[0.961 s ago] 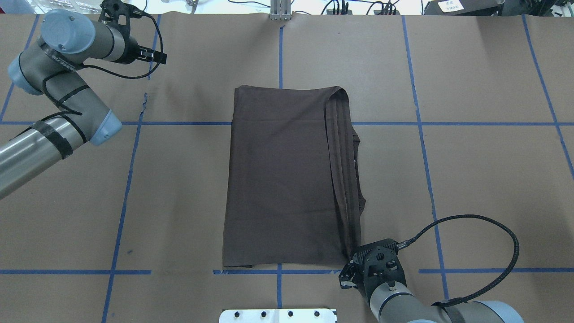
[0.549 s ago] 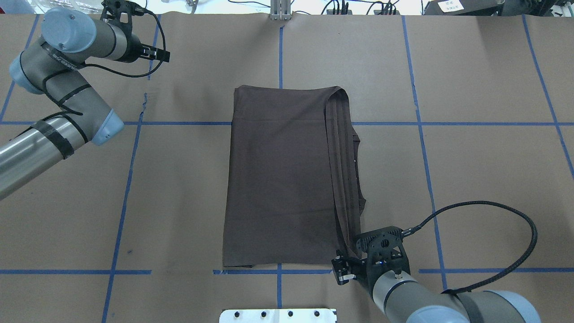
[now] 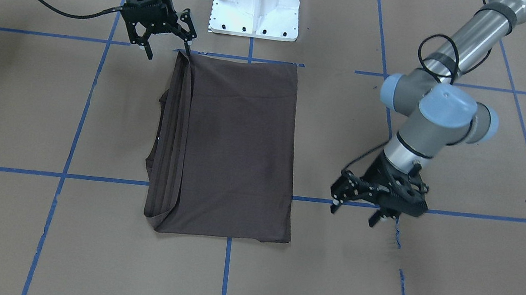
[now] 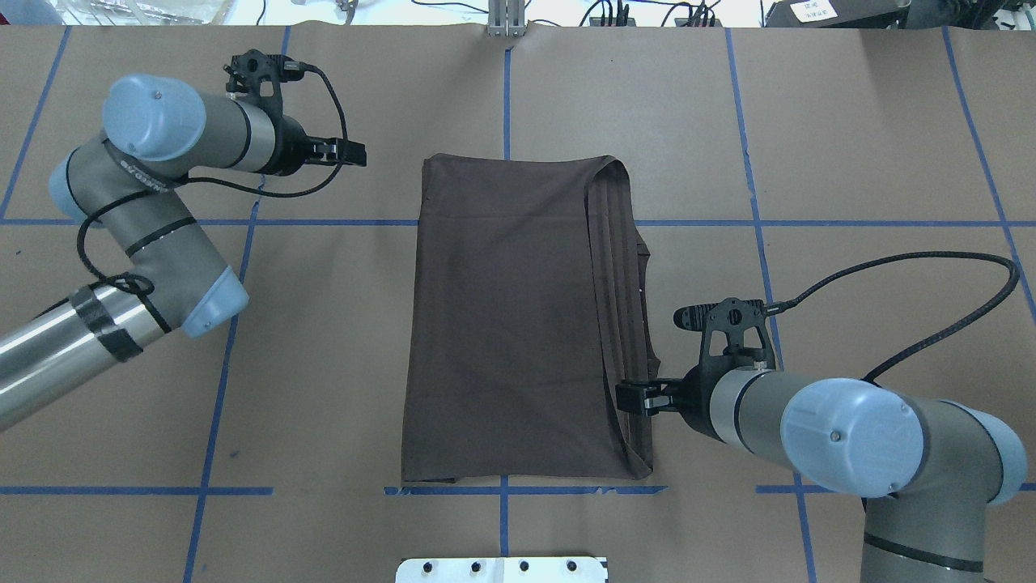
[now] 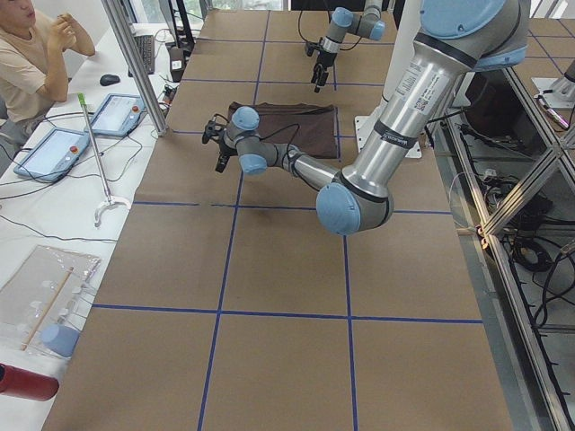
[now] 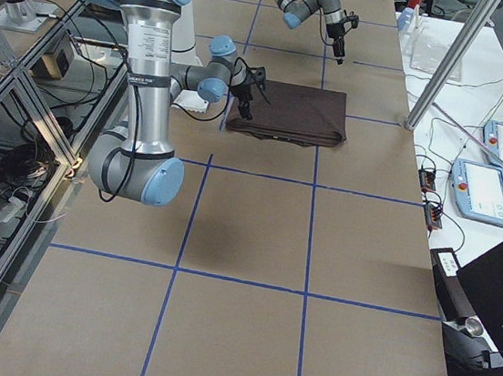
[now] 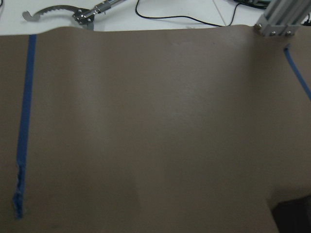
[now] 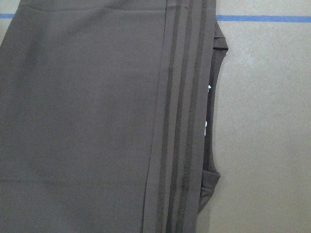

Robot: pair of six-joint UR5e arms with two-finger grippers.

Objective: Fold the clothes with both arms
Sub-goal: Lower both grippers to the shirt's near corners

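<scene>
A: Right tool (image 4: pixel 636 397) first. How does it stand?

B: Fingers spread, nothing between them. Seen from overhead it sits at the T-shirt's (image 4: pixel 510 324) five o'clock, over the layered edge near the corner closest to the robot. Whether a fingertip touches the cloth, I cannot tell.

A: And the left tool (image 4: pixel 353 152)?

B: Spread too, and empty. It is off the shirt's ten o'clock, apart from the cloth, above bare bench (image 4: pixel 850 146).

A: Where is the shirt itself?

B: Flat in the middle of the bench, folded into a long rectangle running twelve to six. Its three o'clock side shows stacked folds like stripes. The ribbed collar (image 4: pixel 647 257) pokes out beyond them, with white tags (image 8: pixel 206 127) just inside.

A: The arms?

B: The right arm (image 4: pixel 850 437) comes in from four o'clock and the left arm (image 4: pixel 146 235) from eight o'clock. Both have light blue caps and black cables.

A: Anything else?

B: Blue tape lines (image 4: pixel 753 121) grid the brown bench, and the white pedestal base (image 4: pixel 502 569) is at six o'clock.
</scene>
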